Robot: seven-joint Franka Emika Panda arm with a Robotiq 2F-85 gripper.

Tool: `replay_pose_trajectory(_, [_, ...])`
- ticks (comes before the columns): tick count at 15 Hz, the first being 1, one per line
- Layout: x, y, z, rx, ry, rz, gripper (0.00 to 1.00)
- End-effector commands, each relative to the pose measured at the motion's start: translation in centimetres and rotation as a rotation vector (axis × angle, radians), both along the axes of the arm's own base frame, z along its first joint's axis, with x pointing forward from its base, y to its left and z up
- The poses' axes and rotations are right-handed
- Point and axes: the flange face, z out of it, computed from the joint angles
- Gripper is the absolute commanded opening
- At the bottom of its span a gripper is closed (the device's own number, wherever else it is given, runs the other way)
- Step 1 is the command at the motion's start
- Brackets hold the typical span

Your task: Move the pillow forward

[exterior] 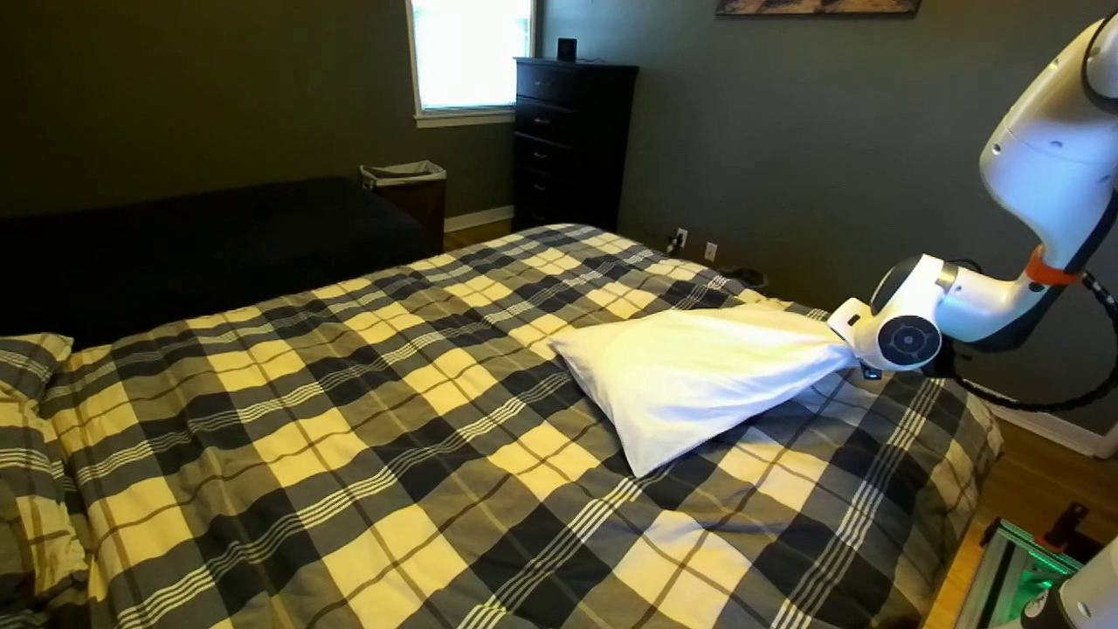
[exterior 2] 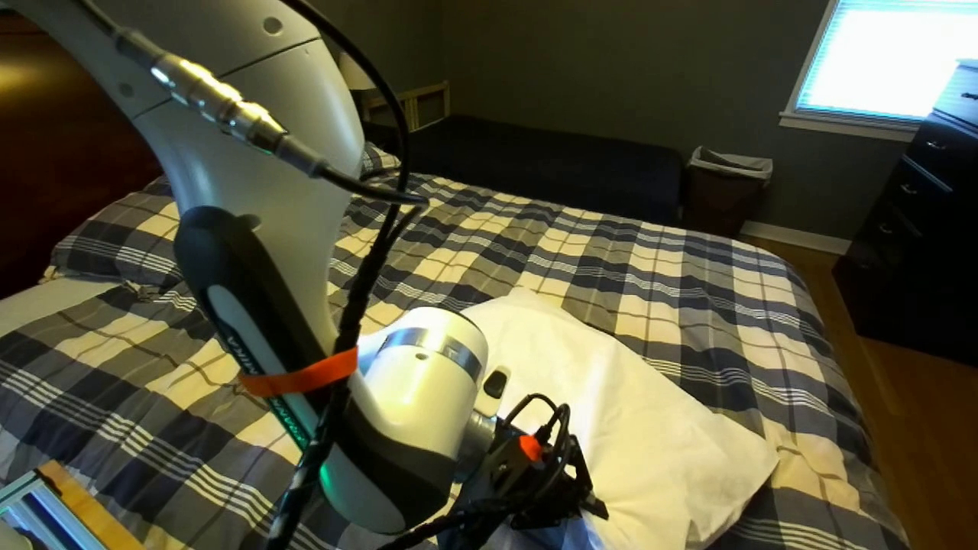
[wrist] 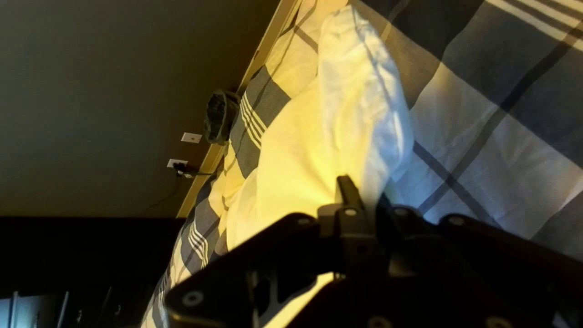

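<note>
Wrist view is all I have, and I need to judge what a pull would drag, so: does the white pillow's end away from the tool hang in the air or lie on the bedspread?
Observer: It lies down: in an exterior view, that end of the white pillow rests on the plaid bedspread.
Operator: Is there any other pillow on this bed?
Observer: Yes, a plaid pillow lies up by the headboard, apart from the white one.
Operator: And the arm's cable, how does it hang?
Observer: In an exterior view, the black cable droops in a loop below the arm.
</note>
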Motion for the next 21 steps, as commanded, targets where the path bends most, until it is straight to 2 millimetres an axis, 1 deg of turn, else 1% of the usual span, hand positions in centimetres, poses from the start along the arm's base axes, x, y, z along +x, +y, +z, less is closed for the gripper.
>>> replay_pose_trajectory(1, [-3.1,-1.1,1.0,-0.030,0.021,-0.045,0.02])
replay_pose_trajectory(2, [-3.4,-1.2,0.9,-0.028,0.027,-0.049,0.02])
replay_pose_trajectory(3, [-3.3,-1.4,1.1,-0.019,0.015,-0.057,0.07])
replay_pose_trajectory(4, [-3.4,-1.8,1.3,-0.013,0.004,-0.070,0.32])
replay_pose_trajectory(5, [-3.5,-2.3,1.5,-0.003,-0.015,-0.088,0.33])
replay_pose_trajectory(6, [-3.7,-2.8,1.8,0.008,-0.029,-0.111,0.38])
replay_pose_trajectory(10, [-3.2,-3.4,4.4,0.071,-0.093,-0.170,0.69])
replay_pose_trajectory(13, [-1.9,-2.7,6.2,0.170,-0.134,-0.200,0.91])
replay_pose_trajectory(14, [-1.3,-2.4,6.7,0.211,-0.144,-0.202,0.99])
replay_pose_trajectory(16, [-0.1,-1.9,7.3,0.283,-0.150,-0.209,1.00])
replay_pose_trajectory(21, [2.1,-0.5,7.1,0.440,-0.131,-0.237,1.00])
